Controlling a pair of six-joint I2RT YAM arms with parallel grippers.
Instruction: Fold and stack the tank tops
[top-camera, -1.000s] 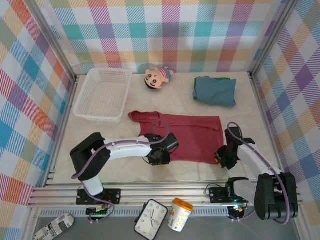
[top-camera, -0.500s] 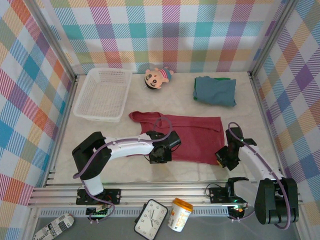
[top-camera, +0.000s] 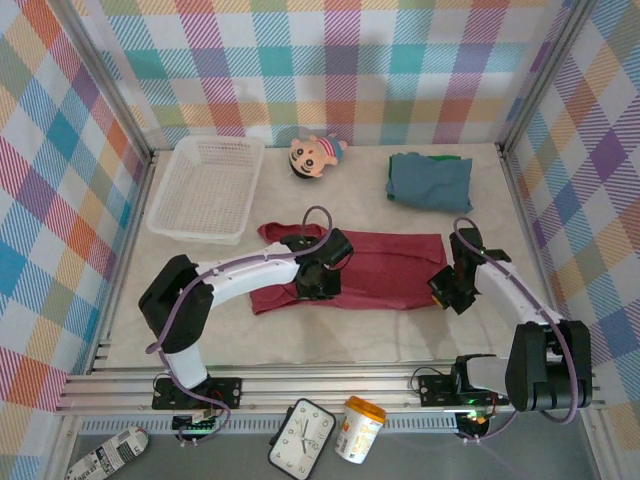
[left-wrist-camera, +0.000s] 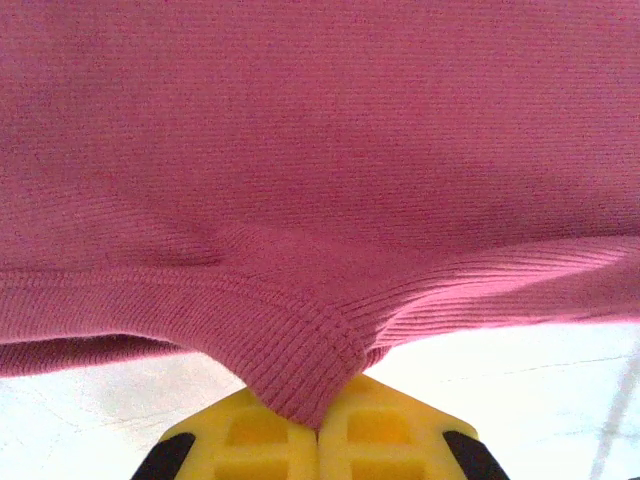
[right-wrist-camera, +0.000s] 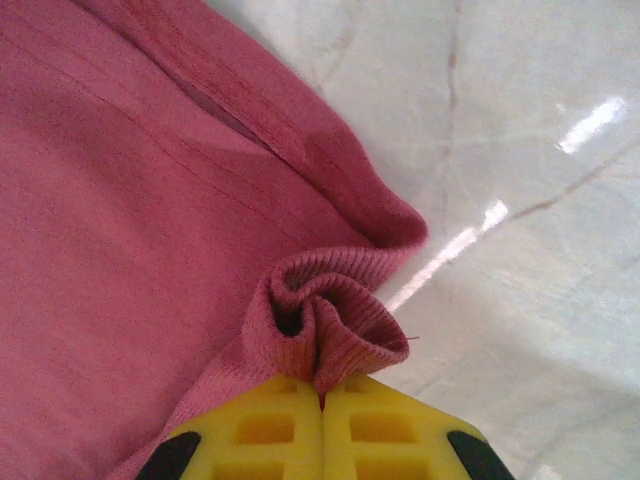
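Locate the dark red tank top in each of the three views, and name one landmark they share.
Top external: the dark red ribbed cloth tank top lies spread at the picture's middle.
Left wrist: across the upper part, hem pinched in the left pincer.
Right wrist: left side, corner bunched in the right pincer.
Shared landmark: the pale marbled table.

White-and-black arms (top-camera: 250, 273), purple cables (top-camera: 318, 208), yellow fingers (left-wrist-camera: 270, 442)

Pale marbled bench (top-camera: 360, 340). Far left: white mesh basket (top-camera: 205, 188). Far middle: doll (top-camera: 312, 156). Far right: folded blue-grey tank top (top-camera: 430, 182) atop green tank top (top-camera: 445, 157). Centre: dark red tank top (top-camera: 385, 272), spread.
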